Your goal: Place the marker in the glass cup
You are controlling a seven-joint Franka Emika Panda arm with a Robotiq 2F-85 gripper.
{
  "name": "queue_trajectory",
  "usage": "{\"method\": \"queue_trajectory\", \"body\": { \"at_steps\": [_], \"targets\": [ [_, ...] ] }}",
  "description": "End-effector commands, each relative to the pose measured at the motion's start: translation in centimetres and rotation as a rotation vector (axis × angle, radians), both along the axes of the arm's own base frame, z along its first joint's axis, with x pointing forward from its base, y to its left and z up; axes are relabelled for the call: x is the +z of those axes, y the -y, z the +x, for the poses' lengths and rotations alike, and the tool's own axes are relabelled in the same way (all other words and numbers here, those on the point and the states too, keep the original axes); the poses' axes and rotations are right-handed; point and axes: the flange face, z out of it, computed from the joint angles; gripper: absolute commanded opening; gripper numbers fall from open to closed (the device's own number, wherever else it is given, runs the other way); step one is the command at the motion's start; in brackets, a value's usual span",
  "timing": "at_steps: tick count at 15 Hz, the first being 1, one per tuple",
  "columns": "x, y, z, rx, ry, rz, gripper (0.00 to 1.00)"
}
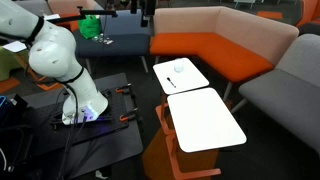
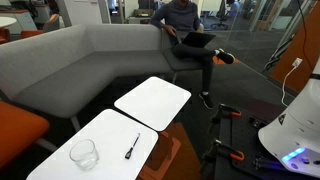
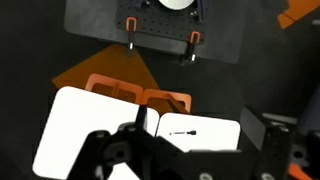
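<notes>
An office lounge or shared common area, furnished with a long orange sofa [image 1: 215, 45] and a grey sofa [image 2: 90, 60] set on dark carpet [image 2: 240, 85], with two small white counters [image 2: 152, 102] pulled up in front of the seating. In an exterior view a person [image 2: 185, 22] sits on the grey sofa with legs crossed and a laptop [image 2: 198, 40] on their lap. Behind them are glass partition walls [image 2: 250, 15] with more workspace beyond.

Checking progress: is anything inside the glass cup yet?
The glass cup looks empty through its clear wall; nothing covers it. The marker lies apart from it on the white table.
</notes>
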Motion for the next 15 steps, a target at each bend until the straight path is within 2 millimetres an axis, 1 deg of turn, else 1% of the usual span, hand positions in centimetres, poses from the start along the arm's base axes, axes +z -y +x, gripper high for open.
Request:
{"method": "queue_trajectory", "body": {
  "at_steps": [1,3,5,7,8,10,12,14,15],
  "targets": [
    [0.1,0.0,0.0,0.000,-0.001,0.000,1.00],
    [0.0,-0.1,0.3,-0.013,-0.004,-0.009,1.00],
    [-0.5,-1.0,1.5,-0.063,0.009,-0.029,1.00],
    [-1.5,-2.8,3.7,-0.183,0.022,-0.066,1.00],
    [-2.5,-4.4,5.2,-0.237,0.032,-0.075,1.00],
    [-5.1,-8.0,8.5,-0.347,0.027,-0.062,1.00],
    [-9.1,-12.2,12.1,-0.453,0.046,-0.059,1.00],
    [-12.9,-15.5,15.2,-0.557,0.062,-0.061,1.00],
    [-15.0,-16.9,16.6,-0.609,0.073,-0.065,1.00]
  ]
}}
